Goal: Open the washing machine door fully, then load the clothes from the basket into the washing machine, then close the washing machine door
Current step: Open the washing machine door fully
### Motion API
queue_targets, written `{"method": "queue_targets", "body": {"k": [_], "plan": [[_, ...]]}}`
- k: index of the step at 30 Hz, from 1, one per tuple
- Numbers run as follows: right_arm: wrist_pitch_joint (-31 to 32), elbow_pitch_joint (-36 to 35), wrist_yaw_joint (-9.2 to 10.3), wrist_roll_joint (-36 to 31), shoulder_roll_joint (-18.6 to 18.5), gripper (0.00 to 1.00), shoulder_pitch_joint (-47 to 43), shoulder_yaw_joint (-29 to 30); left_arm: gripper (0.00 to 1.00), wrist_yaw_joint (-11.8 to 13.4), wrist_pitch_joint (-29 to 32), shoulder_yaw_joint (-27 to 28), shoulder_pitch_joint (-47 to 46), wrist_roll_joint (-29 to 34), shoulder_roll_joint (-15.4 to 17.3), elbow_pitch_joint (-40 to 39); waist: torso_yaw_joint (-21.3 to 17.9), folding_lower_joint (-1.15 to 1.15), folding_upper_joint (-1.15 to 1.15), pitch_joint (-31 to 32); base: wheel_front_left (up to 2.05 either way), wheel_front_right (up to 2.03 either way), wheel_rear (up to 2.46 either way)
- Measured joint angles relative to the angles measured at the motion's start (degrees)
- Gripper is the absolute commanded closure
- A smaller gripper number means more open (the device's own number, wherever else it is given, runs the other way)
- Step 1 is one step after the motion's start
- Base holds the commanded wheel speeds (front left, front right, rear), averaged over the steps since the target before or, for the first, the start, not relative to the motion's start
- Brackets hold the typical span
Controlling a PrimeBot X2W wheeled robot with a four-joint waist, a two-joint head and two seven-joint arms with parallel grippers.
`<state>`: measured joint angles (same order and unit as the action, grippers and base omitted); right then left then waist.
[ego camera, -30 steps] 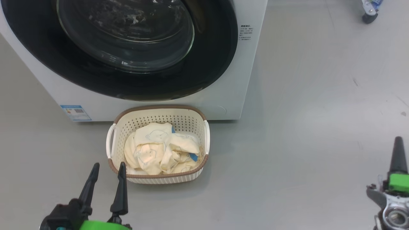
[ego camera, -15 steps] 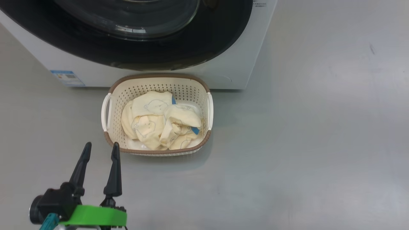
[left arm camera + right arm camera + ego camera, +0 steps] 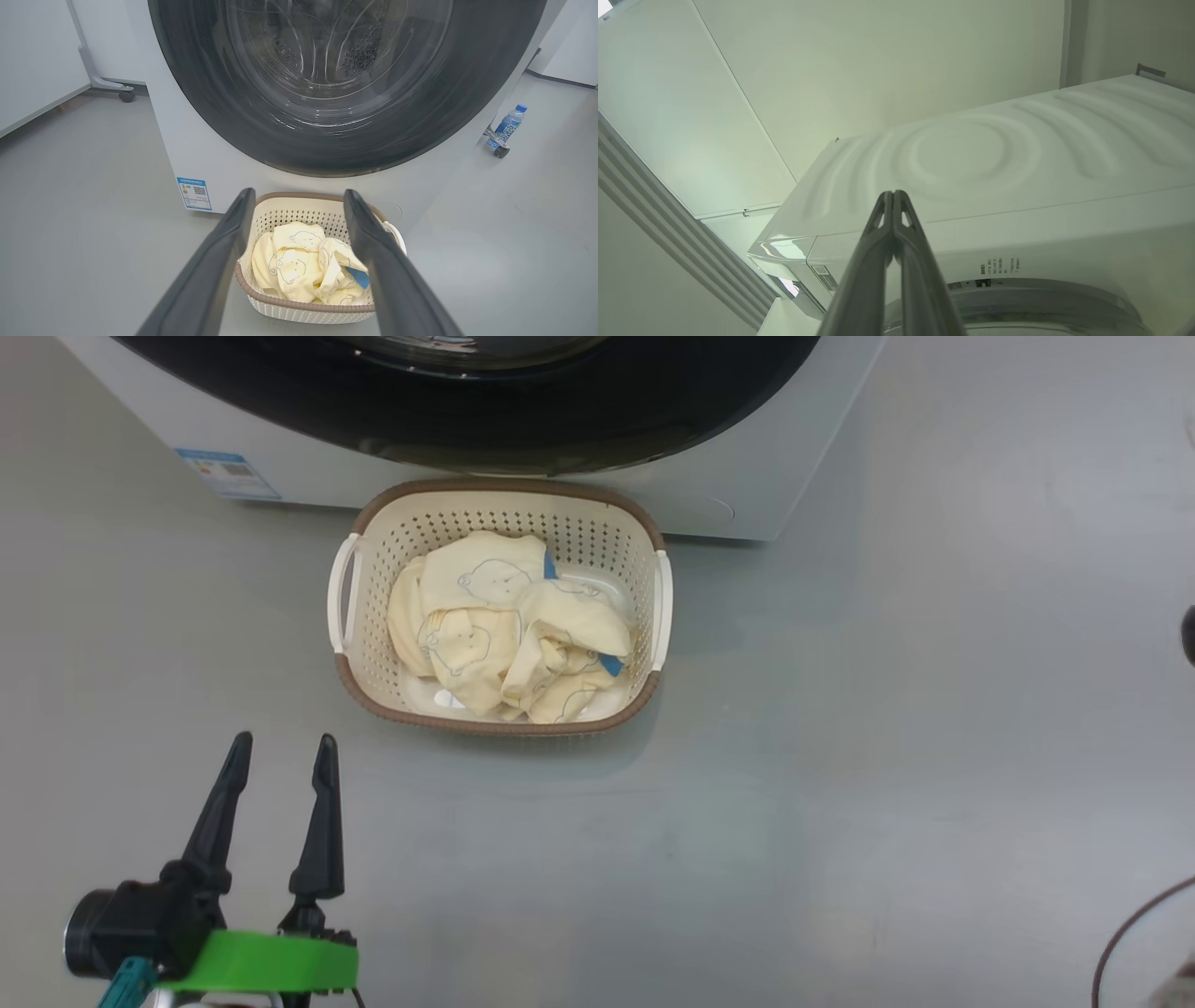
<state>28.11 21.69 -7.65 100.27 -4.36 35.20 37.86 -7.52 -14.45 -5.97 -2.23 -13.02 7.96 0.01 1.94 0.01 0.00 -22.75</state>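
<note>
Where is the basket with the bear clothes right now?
In the head view, the basket sits on the floor in front of the washing machine, below its black door, ahead and right of the open left gripper.

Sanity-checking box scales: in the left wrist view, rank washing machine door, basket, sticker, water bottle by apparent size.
1. washing machine door, cropped at the frame top, still largest.
2. basket.
3. sticker and water bottle look alike; the bottle stands farther back, so unranked.
</note>
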Motion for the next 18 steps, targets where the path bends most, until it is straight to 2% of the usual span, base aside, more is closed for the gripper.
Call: {"method": "queue_targets", "body": {"k": [8, 18], "plan": [[5.22, 0.33, 0.0, -5.97, 0.33, 1.0, 7.26, -3.44, 0.0, 0.0, 0.0, -0.8, 0.0, 0.43, -0.19, -0.14, 2.86, -0.01, 0.0, -1.31, 0.0, 0.0, 0.0], [6.46, 0.98, 0.0, -11.79, 0.25, 1.0, 11.51, -10.43, 0.0, 0.0, 0.0, -2.01, 0.01, 0.43, -0.47, -0.15, 6.04, -0.01, 0.0, -1.85, 0.0, 0.0, 0.0]]}}
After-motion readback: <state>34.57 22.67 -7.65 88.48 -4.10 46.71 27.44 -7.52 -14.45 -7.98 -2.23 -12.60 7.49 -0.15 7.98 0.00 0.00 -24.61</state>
